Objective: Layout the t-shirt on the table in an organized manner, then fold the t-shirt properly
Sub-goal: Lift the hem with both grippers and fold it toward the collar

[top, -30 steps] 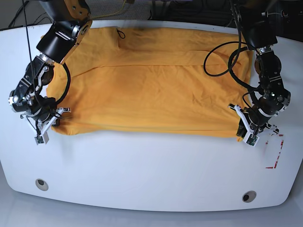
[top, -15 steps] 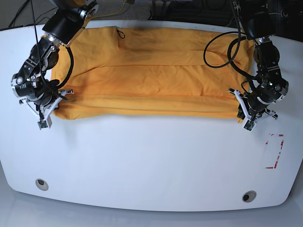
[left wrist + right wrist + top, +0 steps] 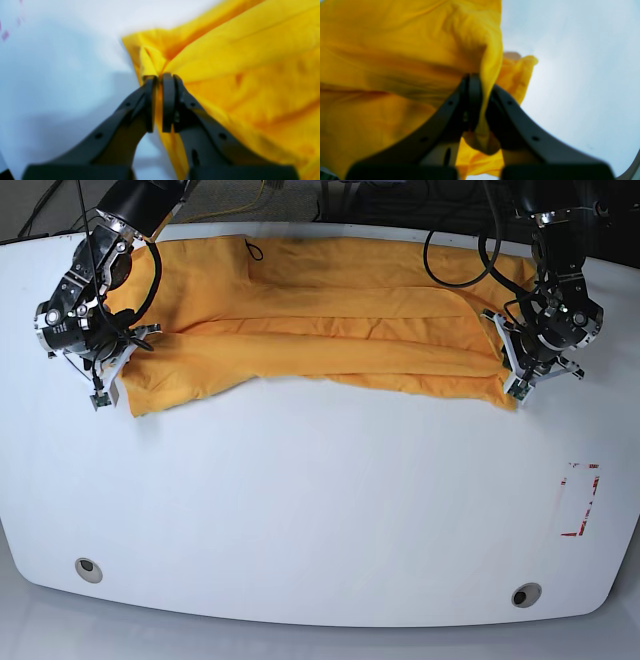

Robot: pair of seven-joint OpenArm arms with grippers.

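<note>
White glossy table (image 3: 320,510) carries the orange-yellow t-shirt (image 3: 320,330), spread as a folded band across its far half. Left gripper (image 3: 518,388) is clamped tight on the shirt's near corner on the base view's right; right gripper (image 3: 103,395) pinches the opposite corner likewise. Red tape outline (image 3: 580,500) lies apart, near the table's edge.

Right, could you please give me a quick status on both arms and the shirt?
Left tool shut on t-shirt corner. Right tool shut on opposite corner. Near edge lifted over shirt, mid-fold. Table ahead shows nothing in the way.
</note>
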